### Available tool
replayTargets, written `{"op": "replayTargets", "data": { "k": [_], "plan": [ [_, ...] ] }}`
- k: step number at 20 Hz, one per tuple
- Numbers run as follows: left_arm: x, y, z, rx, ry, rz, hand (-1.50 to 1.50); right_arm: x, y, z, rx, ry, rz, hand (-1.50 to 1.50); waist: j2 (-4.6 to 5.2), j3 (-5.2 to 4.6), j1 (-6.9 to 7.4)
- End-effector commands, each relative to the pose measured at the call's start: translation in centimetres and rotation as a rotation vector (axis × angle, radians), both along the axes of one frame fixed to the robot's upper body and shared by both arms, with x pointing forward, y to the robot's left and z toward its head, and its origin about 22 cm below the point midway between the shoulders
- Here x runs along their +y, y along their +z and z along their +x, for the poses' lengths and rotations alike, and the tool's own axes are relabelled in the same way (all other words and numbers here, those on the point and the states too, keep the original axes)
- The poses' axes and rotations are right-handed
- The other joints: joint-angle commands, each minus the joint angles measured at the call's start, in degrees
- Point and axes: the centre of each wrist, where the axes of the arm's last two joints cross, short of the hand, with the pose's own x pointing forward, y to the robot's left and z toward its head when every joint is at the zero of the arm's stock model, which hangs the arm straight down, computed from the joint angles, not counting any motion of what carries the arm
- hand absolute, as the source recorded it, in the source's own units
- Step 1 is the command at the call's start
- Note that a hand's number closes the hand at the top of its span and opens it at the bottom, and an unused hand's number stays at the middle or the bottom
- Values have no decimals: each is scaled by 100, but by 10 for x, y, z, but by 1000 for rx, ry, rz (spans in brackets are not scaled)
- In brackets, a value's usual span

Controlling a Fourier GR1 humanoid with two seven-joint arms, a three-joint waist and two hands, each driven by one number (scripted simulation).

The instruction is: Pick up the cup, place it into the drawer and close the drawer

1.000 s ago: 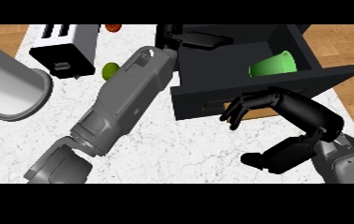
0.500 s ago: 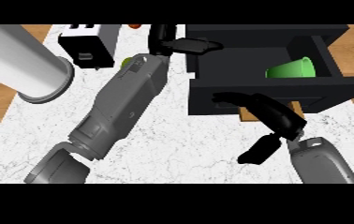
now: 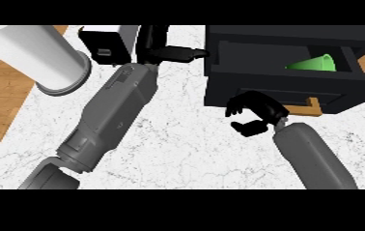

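Observation:
A green cup (image 3: 314, 63) lies on its side inside the open black drawer (image 3: 278, 87) at the upper right. Only part of the cup shows over the drawer's front wall. My right hand (image 3: 254, 113) is right at the drawer's front face, below the cup, with its fingers curled and nothing in them. My left hand (image 3: 158, 49) sits at the top centre. Its straight fingers point right and reach the left side of the drawer's cabinet.
A tall white cylinder (image 3: 44, 56) stands at the upper left of the marble counter (image 3: 185, 152). A black and white toaster-like box (image 3: 105, 44) sits beside my left hand. Wood (image 3: 14, 92) shows past the counter's left edge. A tan piece (image 3: 309, 107) shows under the drawer's front.
My right hand has risen from the lower right to the drawer's front face. The whole scene has slid in view. Less of the cup shows inside the drawer.

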Motion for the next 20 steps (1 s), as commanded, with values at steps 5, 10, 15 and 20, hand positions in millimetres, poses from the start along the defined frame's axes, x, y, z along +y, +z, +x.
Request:
{"op": "replayTargets", "data": {
  "k": [5,10,15,20],
  "plan": [
    [54,-9,-3,11,-21,-14,-150,-33,6,49,-115,-124,103,150,67,28,299],
    [57,-26,-15,24,-56,-12,-150,-64,54,80,-220,-233,186,150,114,36,524],
    [63,-35,-21,22,-62,-4,-150,-77,76,91,-236,-323,195,150,182,36,657],
    [63,-19,-16,2,-96,-3,-150,-85,107,99,-250,-325,252,150,217,32,712]
  ]
}}
